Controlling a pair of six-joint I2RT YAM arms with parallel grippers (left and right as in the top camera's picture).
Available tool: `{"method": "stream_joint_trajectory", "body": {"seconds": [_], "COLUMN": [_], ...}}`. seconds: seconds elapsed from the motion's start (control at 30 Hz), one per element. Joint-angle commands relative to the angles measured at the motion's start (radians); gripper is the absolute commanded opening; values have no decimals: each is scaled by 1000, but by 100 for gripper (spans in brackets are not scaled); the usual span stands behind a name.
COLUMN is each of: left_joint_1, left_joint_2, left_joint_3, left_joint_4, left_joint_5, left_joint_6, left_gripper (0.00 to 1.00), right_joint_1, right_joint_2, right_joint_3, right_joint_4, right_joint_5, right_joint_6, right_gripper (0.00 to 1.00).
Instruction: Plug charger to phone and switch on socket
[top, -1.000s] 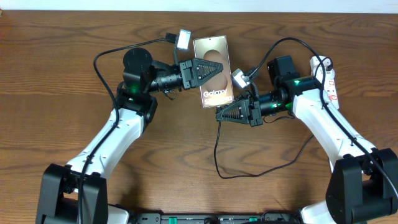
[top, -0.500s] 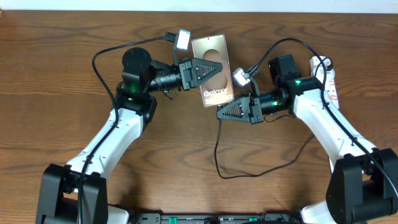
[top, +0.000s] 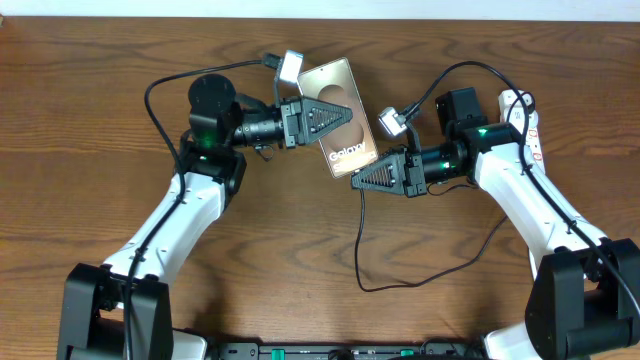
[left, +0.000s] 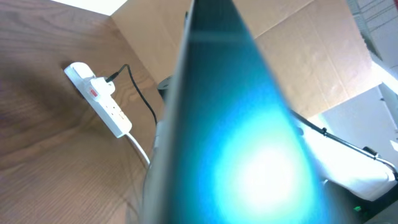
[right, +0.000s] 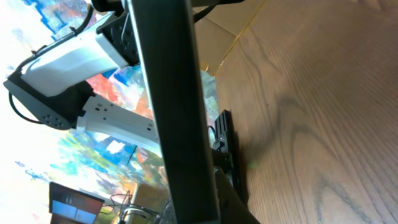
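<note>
Here, phone pinched in left hand, charger pinched in right hand beside its lower edge.

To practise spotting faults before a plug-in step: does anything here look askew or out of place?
The phone looks askew: pinched in the left gripper, it slants, its lettered end angled toward the right gripper. Nothing looks spilled or damaged.

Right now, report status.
Left fingers shut on phone, tilted. Right fingers shut on cable by phone's lower end; plugged in, cannot tell. Power strip untouched.
</note>
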Motion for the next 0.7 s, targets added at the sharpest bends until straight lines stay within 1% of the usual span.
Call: {"method": "stream_joint_trajectory", "body": {"seconds": [0.0, 0.2, 0.23, 0.33, 0.47, 0.5, 0.6, 0.67], "left_joint_1": [-7, -22, -23, -22, -22, -22, -22, -22], "left_joint_2": [-11, -11, -11, -11, -11, -11, -11, -11], "left_joint_3": [5, 5, 5, 5, 5, 5, 5, 5], "left_joint_4": [-4, -12, -12, -11, -11, -11, -11, -11], "left_joint_5": [209, 203, 203, 201, 201, 200, 183, 175], "left_joint_6": [-33, -32, -32, -32, -32, -32, -32, -32], "left_gripper": [7, 8, 8, 8, 8, 7, 7, 7], "right_joint_1": [-25, -25, -25, -25, -25, -25, -24, -24], "right_joint_2": [-5, -5, -5, -5, -5, -5, -5, -5], "right_joint_3": [20, 20, 20, 20, 20, 20, 20, 20], "right_joint_4": [14, 23, 23, 22, 25, 25, 24, 25], "right_joint_5": [-55, -62, -62, -61, -61, -61, -61, -61], "right_joint_6": [14, 14, 14, 14, 14, 14, 14, 14], "right_gripper": [1, 1, 9, 28, 41, 47, 58, 64]}}
